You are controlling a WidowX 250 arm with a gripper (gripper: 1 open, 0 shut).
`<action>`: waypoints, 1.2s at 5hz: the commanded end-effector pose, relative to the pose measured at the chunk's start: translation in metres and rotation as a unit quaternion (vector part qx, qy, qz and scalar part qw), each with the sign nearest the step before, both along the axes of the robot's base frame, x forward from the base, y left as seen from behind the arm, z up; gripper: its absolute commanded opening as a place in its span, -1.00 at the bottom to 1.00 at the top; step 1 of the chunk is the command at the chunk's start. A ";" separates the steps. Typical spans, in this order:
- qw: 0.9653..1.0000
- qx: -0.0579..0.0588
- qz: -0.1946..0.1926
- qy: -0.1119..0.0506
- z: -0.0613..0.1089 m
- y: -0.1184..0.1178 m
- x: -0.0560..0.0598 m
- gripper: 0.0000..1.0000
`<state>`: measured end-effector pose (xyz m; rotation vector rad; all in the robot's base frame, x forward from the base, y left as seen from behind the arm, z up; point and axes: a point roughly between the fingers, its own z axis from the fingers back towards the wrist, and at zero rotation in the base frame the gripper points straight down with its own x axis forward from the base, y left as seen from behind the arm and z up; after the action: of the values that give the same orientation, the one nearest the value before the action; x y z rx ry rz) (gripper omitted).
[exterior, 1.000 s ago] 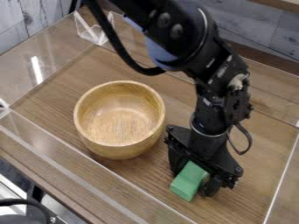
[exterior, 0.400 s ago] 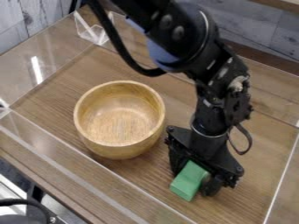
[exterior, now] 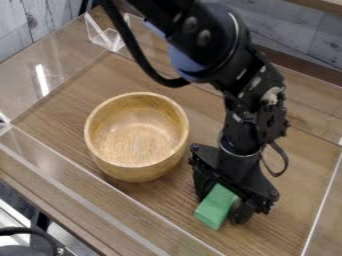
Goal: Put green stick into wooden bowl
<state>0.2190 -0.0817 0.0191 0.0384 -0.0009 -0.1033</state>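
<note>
One black arm (exterior: pixel 201 50) reaching down from the upper part of the view to the near right of the wooden worktop (exterior: pixel 147 80). Tool (exterior: pixel 218 208) pointed straight down, jaws spread wide, standing on either side of the green stick (exterior: pixel 214 211). Not clamped: black fingers (exterior: pixel 198 188) close along the stick's flanks, but whether touching it cannot be told from this angle. Green stick low on the worktop surface, only its near end and a short stretch of top face showing between the jaws, rest hidden by the tool body. Wooden bowl (exterior: pixel 136 135) to the left of the tool, upright on the worktop, hollow showing pale grain and nothing inside. Near but apart: a strip of bare worktop between the bowl's right rim and the tool's left finger. Clear plastic walls (exterior: pixel 54 60) around the work area, one edge running along the near left, another along the right. Black cable (exterior: pixel 134 50) looping off the arm above the bowl. Blue patch (exterior: pixel 187 65) visible on the arm's mid section.
</note>
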 end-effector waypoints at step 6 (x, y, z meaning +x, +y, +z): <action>1.000 -0.003 0.020 -0.015 0.008 0.009 0.009 -1.00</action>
<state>0.2211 -0.0741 0.0190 0.0425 0.0047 -0.0701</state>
